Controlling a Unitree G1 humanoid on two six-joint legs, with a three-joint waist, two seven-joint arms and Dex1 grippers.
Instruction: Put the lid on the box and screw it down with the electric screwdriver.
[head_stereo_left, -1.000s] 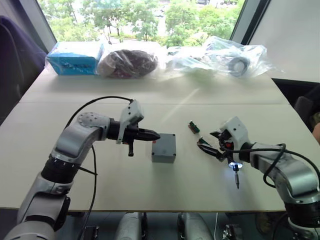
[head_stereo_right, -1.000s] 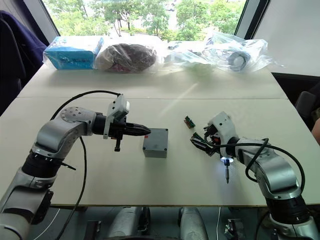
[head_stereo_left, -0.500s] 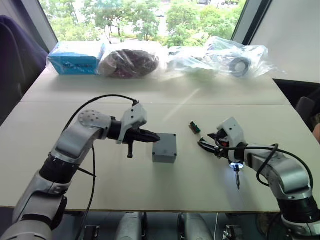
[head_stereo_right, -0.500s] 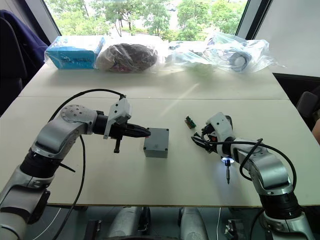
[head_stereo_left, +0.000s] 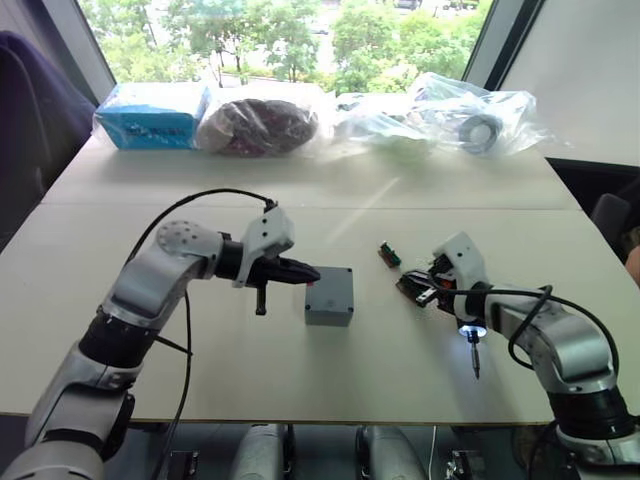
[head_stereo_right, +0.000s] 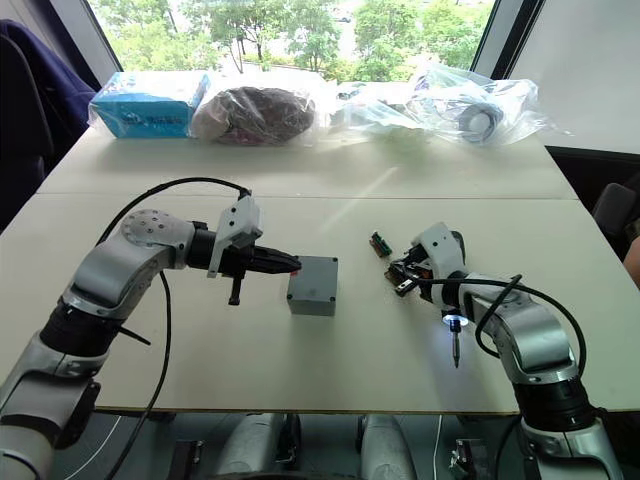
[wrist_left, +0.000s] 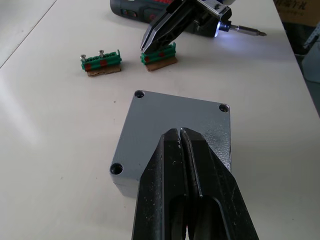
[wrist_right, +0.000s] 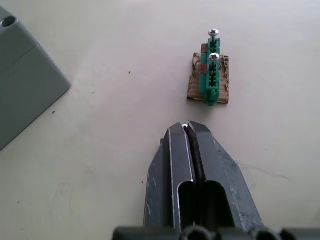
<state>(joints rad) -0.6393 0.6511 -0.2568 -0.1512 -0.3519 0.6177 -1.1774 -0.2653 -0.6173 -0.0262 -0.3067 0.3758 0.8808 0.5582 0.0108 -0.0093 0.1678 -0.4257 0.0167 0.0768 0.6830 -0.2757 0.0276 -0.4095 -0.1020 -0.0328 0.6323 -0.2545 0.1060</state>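
The grey box (head_stereo_left: 327, 312) stands mid-table with the lid (wrist_left: 172, 120) lying flat on it, open screw holes at its corners. My left gripper (head_stereo_left: 312, 272) is shut, its tips resting over the lid's left edge. The electric screwdriver (wrist_left: 142, 11) lies on the table at the right, its tip lit (head_stereo_left: 468, 333) and its bit (head_stereo_left: 474, 362) pointing toward the front edge. My right gripper (wrist_left: 146, 47) is shut just beside it, its tips down at a green connector block (wrist_left: 159, 56). Whether a screw sits between those tips I cannot tell.
A second green connector block (wrist_right: 210, 80) with two upright screws sits a little farther back. Along the far edge lie a blue carton (head_stereo_left: 150, 115) and several clear bags (head_stereo_left: 450, 115). A black cable (head_stereo_left: 200, 198) loops from my left arm.
My right gripper has closed from wide open, its tips now down at the nearer green block. The left arm, box and screwdriver have stayed put.
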